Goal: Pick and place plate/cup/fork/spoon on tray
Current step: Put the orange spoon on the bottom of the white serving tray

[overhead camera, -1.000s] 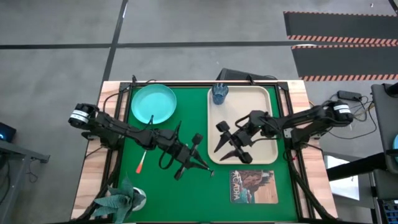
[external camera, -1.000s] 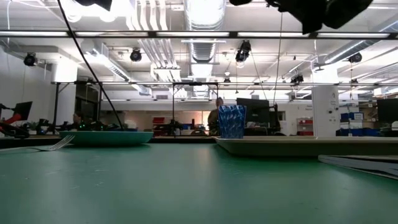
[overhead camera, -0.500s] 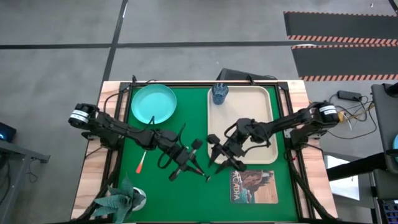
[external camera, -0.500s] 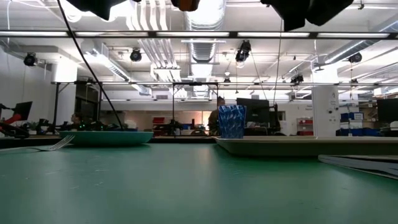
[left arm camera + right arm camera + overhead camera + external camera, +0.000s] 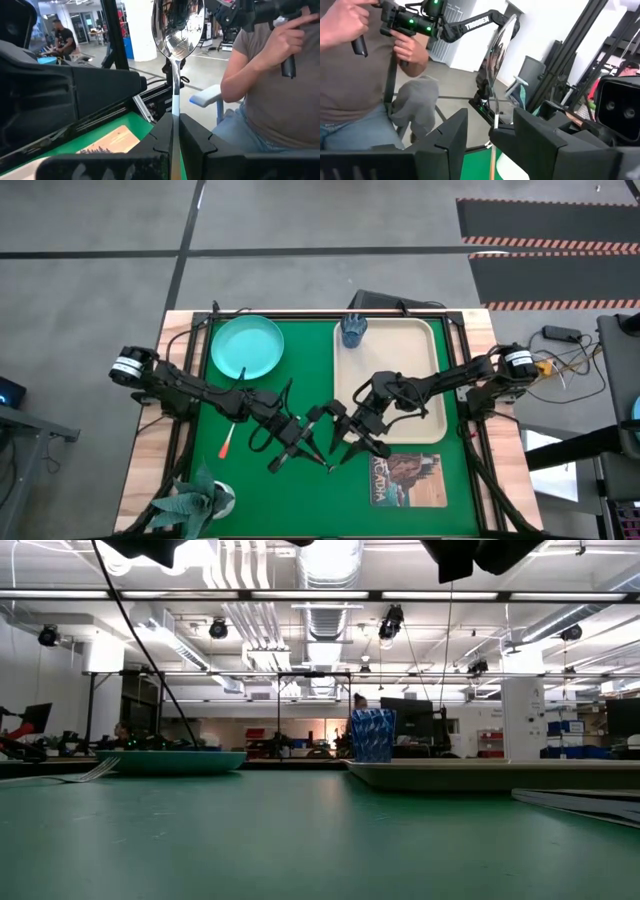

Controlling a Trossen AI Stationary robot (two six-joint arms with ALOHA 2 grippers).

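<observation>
My left gripper (image 5: 308, 450) is above the green table (image 5: 300, 380), near its front middle, shut on the spoon (image 5: 177, 25). The spoon's silver bowl (image 5: 328, 469) sticks up above the fingertips. My right gripper (image 5: 340, 437) is open just left of the beige tray (image 5: 420, 340); its fingers stand on either side of the spoon's stem (image 5: 493, 107) without touching it. The blue cup (image 5: 353, 330) stands on the tray's far left corner. The turquoise plate (image 5: 246, 346) sits at the far left. The fork (image 5: 228, 442) lies flat on the table at the left. My left gripper pinches the spoon's slim stem (image 5: 175, 107), below the bowl, between its two fingers (image 5: 195, 137). The spoon stands upright across the fingers, with its bowl above them. It is lifted clear of the table. The handle end hangs down below the fingers.
A printed picture card (image 5: 405, 478) lies near the front edge below the tray. A potted plant (image 5: 200, 498) stands at the near left corner. A seated person (image 5: 270, 85) holding a hand controller shows beyond the table in both wrist views.
My right gripper has left the tray and gone toward the table's left and near edge, up to my left gripper, until its open fingers stand around the spoon. My left gripper has drifted a little toward the near edge with the spoon.
</observation>
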